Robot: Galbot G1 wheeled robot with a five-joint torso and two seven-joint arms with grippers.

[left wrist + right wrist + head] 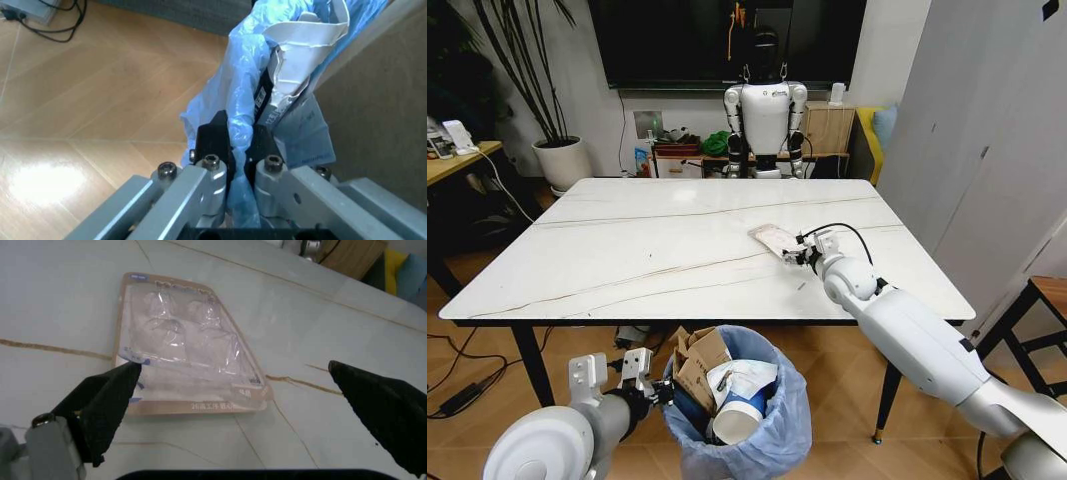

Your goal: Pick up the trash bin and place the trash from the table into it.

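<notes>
wood floor, white marble-look table (627, 250) | near: left gripper (239, 146) pinched shut on blue-bagged round trash bin (772, 440) rim, holding it below the table's front edge | far: right gripper (233, 400) wide open over flat clear blister pack (190, 342) lying on table: light, thin, slippery, probably best pinched at cardboard edge | bag pinch visible in left wrist view, blister detail in right wrist view

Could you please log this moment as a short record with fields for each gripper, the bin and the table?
left gripper: fingers shut on the blue bag at the trash bin rim, held below the table's near edge
right gripper: fingers open, over a flat blister pack lying on the table
bin contents: blue paper cup, torn cardboard, white packets
</notes>
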